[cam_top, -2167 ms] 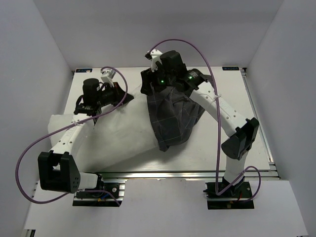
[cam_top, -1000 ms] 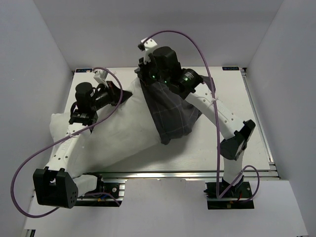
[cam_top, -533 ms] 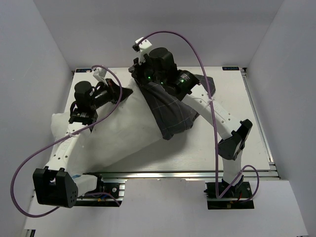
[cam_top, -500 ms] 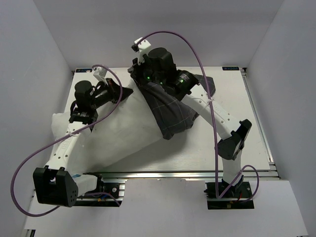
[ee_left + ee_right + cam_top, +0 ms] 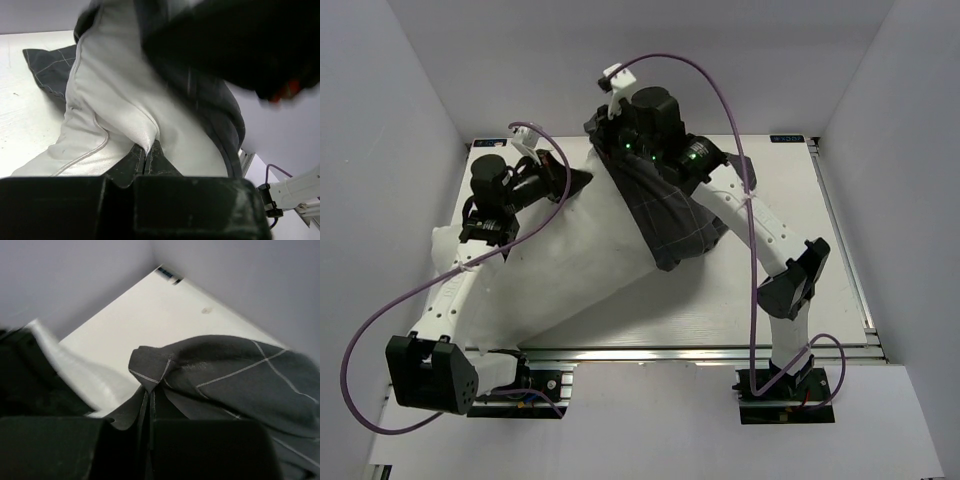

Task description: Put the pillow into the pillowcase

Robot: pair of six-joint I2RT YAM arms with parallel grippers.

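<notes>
Pillow (image 5: 550, 260) lay diagonally on the surface (image 5: 790, 300), near-left corner to far middle. Its far end was inside the pillowcase (image 5: 670, 215); most of its length was not yet covered.

Right tool (image 5: 150, 396) was closed on a fold of the pillowcase hem, raised at the far end. Left tool (image 5: 146, 159) was pinched tight on a tuck of off-white pillow fabric at the case mouth. Dark cloth lay just beside it, so some case could have been in that pinch too.

Step in hand, my read: work the case down the pillow.
- Hold the right pinch high so the mouth gapes.
- Pull along the pillow's long axis toward near-left, not across it.
- Left should feed the pillow in against that pull.
- Regrip lower on the hem if cloth bunches.

Room: far end sat close to the back wall (image 5: 650, 60), little margin there. Pillow's near-left corner was at the surface's left edge, and its long side was near the front rail (image 5: 670, 350). Open room was right of the case. Purple cable (image 5: 720, 95) looped above the right arm, a snag risk.
</notes>
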